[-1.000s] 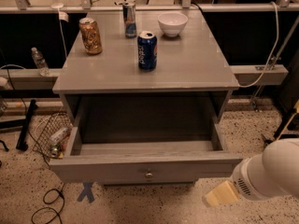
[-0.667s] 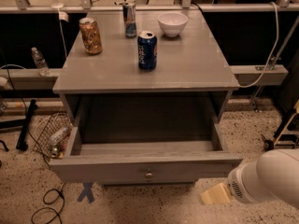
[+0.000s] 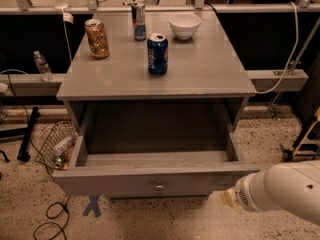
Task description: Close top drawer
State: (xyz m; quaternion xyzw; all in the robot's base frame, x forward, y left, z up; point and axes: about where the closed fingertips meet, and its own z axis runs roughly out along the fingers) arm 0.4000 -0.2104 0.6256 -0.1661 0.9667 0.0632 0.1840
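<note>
The top drawer (image 3: 110, 180) stands pulled far out of the table (image 3: 215, 71), its inside bare, and its flat front lies just to the left of the gripper (image 3: 229, 199), at about the same height. The gripper sits low at the right, at the end of the white arm, close to the drawer's right front corner but apparently not touching it. Whether it is spread or pressed together I cannot tell. The small round knob (image 3: 159, 187) is at the middle of the front, further left of the gripper. A wide, shallow wooden drawer like this is likely stiff and fairly light, and being empty it should slide with a modest, steady shove. No grasp seems needed. The best place to bear on is the flat front near the knob, because a push at the corner next to the gripper could skew the drawer and jam it. Up and beyond the gripper on the table are a blue can (image 3: 157, 54), a gold can (image 3: 97, 38), a slim can (image 3: 139, 21) and a bowl (image 3: 184, 25). A hard slam might topple these.
</note>
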